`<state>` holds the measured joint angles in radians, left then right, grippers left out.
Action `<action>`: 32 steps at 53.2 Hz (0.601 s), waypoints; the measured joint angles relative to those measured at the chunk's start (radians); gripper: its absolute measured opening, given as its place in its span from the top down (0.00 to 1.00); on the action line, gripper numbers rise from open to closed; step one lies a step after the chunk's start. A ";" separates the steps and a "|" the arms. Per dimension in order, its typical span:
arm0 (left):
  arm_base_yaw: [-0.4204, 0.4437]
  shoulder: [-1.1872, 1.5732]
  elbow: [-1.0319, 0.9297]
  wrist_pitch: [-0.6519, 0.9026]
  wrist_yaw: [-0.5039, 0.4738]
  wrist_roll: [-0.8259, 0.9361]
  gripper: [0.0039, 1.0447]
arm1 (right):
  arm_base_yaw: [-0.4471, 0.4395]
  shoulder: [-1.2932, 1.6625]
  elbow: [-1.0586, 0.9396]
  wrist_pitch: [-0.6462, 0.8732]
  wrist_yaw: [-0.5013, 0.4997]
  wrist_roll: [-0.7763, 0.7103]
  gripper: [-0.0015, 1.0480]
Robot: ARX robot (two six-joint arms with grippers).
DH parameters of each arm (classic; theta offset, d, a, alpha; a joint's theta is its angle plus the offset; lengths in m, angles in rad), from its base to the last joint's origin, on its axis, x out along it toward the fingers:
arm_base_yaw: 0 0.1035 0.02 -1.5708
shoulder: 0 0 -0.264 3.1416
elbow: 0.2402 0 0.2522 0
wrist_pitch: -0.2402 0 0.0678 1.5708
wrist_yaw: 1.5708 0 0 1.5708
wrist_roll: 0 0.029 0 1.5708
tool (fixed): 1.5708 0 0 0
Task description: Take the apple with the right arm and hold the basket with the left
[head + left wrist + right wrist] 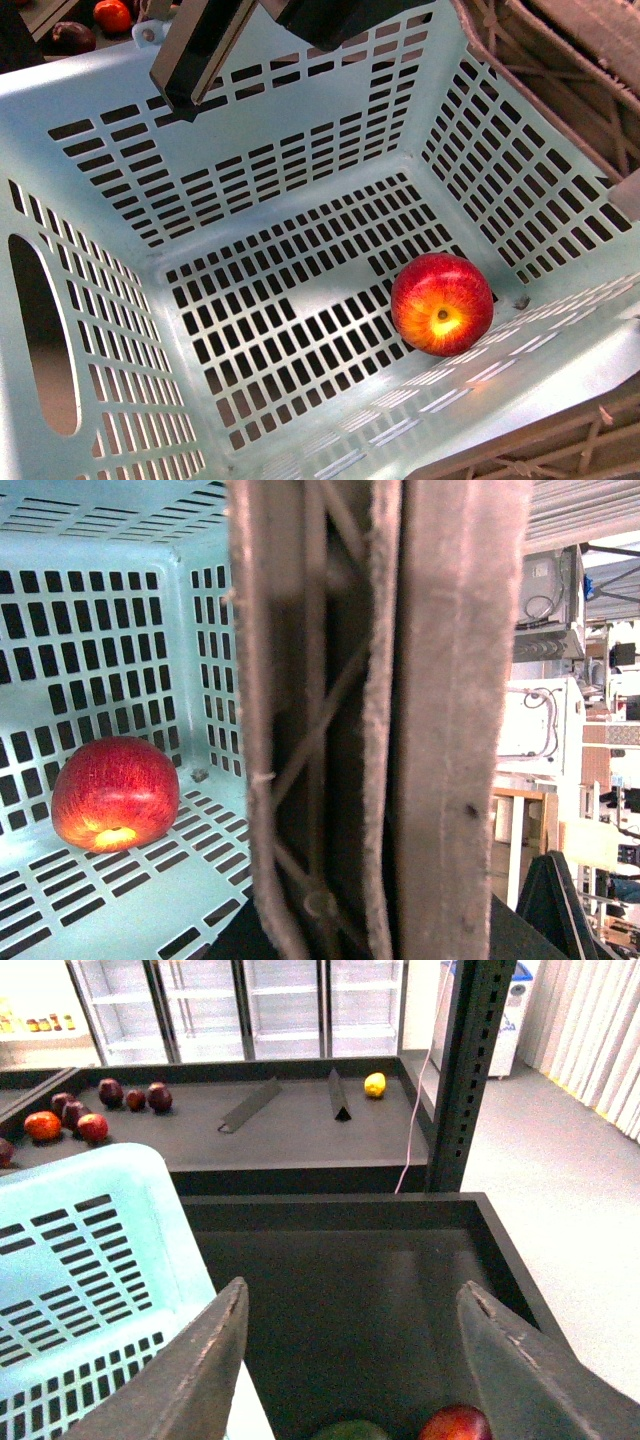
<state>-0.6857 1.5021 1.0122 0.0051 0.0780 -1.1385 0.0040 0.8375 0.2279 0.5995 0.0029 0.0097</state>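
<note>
One basket [90, 110] with one apple [440, 303]. On the far shelf [300, 1130], one yellow fruit [374, 1084]. In the near bin [350, 1290], one red fruit [455, 1425].

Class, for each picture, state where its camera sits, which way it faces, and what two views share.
Front view: on the body, looking down into the basket; a dark arm part crosses the top edge.
Left wrist view: beside a brown-grey frame by the basket, looking inside; no claw shows.
Right wrist view: behind the open right claw, facing dark shelves and fridges.
Shared: front and left wrist views both show the apple on the basket floor.
</note>
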 joint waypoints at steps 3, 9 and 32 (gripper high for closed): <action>0.000 0.000 0.000 0.000 0.000 0.001 0.85 | -0.001 -0.035 -0.031 0.001 0.000 -0.002 0.55; 0.000 0.000 0.000 0.000 0.004 0.000 0.85 | -0.001 -0.100 -0.084 -0.016 0.000 -0.003 0.78; 0.000 0.000 0.000 0.000 0.001 0.000 0.85 | -0.001 -0.301 -0.170 -0.128 0.000 -0.006 0.98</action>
<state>-0.6857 1.5021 1.0122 0.0051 0.0792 -1.1385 0.0032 0.5362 0.0582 0.4713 0.0025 0.0036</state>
